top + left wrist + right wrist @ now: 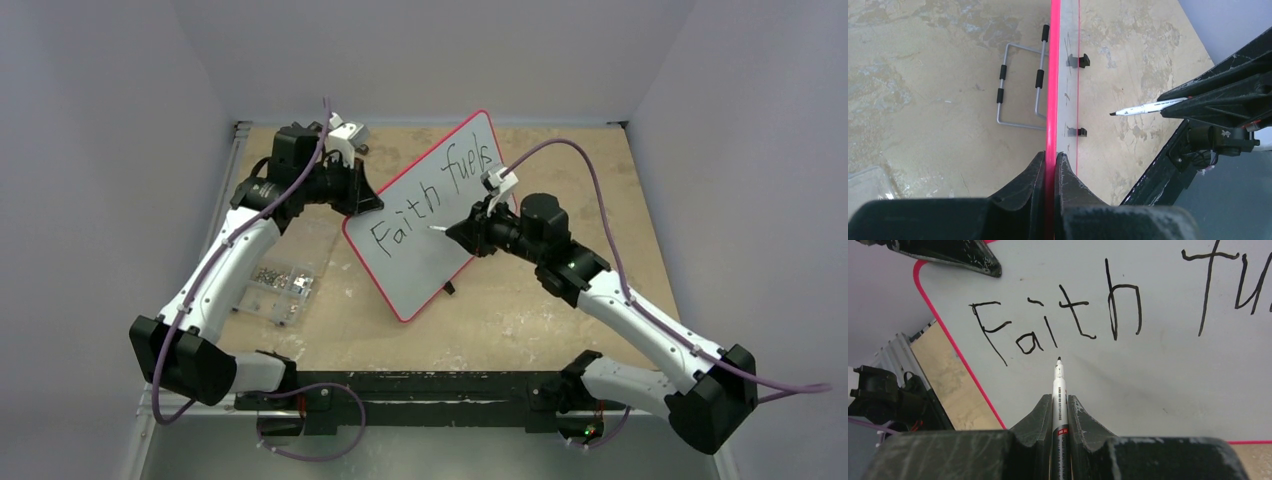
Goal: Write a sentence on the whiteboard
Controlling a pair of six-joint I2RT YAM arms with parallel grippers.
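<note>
The whiteboard point(425, 270), white with a thin red rim, stands tilted and slantwise in the middle of the table. My left gripper point(362, 195) is shut on its upper-left edge; in the left wrist view the red rim point(1051, 75) runs straight in between the left gripper's point(1050, 155) closed fingers. The sentence point(432, 195) reads "Faith fuels" in black strokes point(1074, 304). My right gripper point(1060, 397) is shut on a white marker point(1060, 385), also seen in the top view point(462, 232). The marker tip point(1111, 114) hovers just below "Faith", a small gap off the board face.
A clear plastic box point(280, 280) of small parts lies left of the board. A wire stand point(1020, 85) with black sleeves lies on the table behind the board. Black feet point(1078, 61) stick out from the board. Grey walls close in the table on three sides.
</note>
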